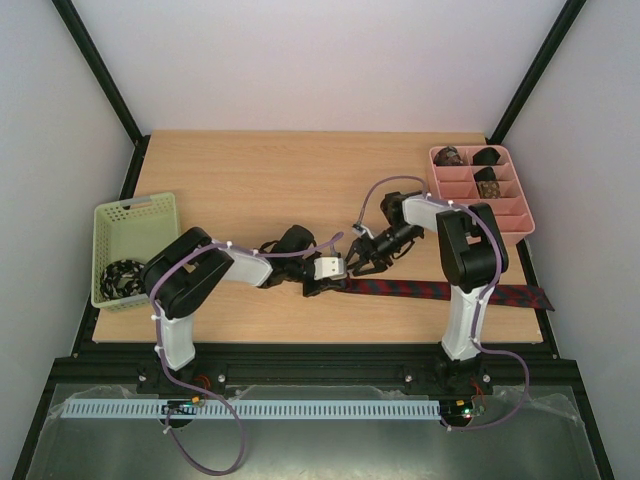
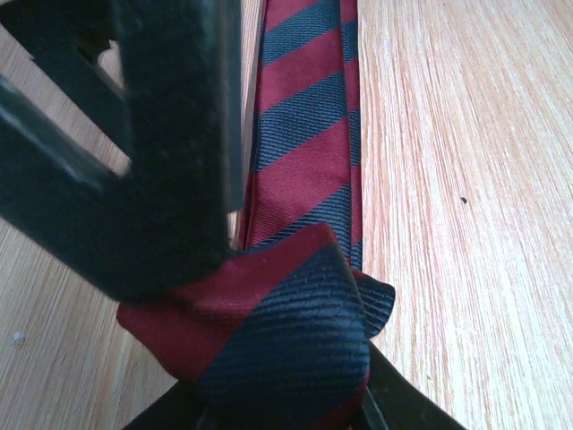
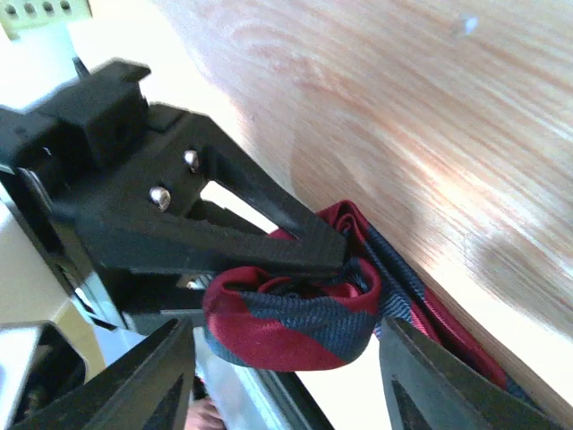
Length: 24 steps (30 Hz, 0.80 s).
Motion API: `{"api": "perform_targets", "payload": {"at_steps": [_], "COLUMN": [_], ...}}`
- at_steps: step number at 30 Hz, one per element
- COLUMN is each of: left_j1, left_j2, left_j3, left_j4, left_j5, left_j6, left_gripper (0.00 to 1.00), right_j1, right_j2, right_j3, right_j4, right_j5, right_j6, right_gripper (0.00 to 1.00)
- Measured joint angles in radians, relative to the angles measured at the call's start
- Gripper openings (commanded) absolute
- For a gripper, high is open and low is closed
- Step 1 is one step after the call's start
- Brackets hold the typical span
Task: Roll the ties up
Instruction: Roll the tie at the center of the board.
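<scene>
The left claw [image 1: 338, 275] pinches the coiled end of the red-and-navy tie [image 1: 420, 290] at mid-frame, its tips cut off in its wrist view. The right claw [image 3: 286, 324] stands spread either side of that coil. The right arm [image 1: 470, 260] hides part of the strip.

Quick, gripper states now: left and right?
Left gripper: closed on the rolled end of the red-and-navy tie.
Right gripper: open, straddling that roll, holding nothing.

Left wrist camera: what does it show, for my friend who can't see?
The left hand pinches the folded end of a dark red tie with navy stripes. The rest of the tie stretches away across a pale wooden table.
</scene>
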Motion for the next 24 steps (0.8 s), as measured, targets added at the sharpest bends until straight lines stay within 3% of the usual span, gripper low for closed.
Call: {"api": "perform_targets", "payload": {"at_steps": [4, 12, 16, 21, 24], "left_j1": [0.0, 0.0, -0.001, -0.002, -0.002], "left_j2": [0.0, 0.0, 0.0, 0.001, 0.002], "left_j3": [0.0, 0.001, 0.003, 0.01, 0.018], "left_j4": [0.0, -0.003, -0.006, -0.016, -0.027], "left_j5": [0.0, -0.001, -0.002, -0.003, -0.008], "left_j6": [0.0, 0.0, 0.0, -0.008, -0.024], "left_gripper": [0.24, 0.24, 0.24, 0.25, 0.3], "right_j1": [-0.013, 0.031, 0.057, 0.059, 0.058], "right_j2": [0.0, 0.0, 0.0, 0.0, 0.0], "right_j3": [0.024, 0.044, 0.033, 0.018, 0.019], "right_j4": [-0.004, -0.003, -0.002, -0.005, -0.011], "right_j5": [-0.018, -0.003, 0.031, 0.07, 0.078], "right_j6": [0.011, 0.047, 0.049, 0.049, 0.049], "right_gripper": [0.52, 0.45, 0.3, 0.03, 0.02]}}
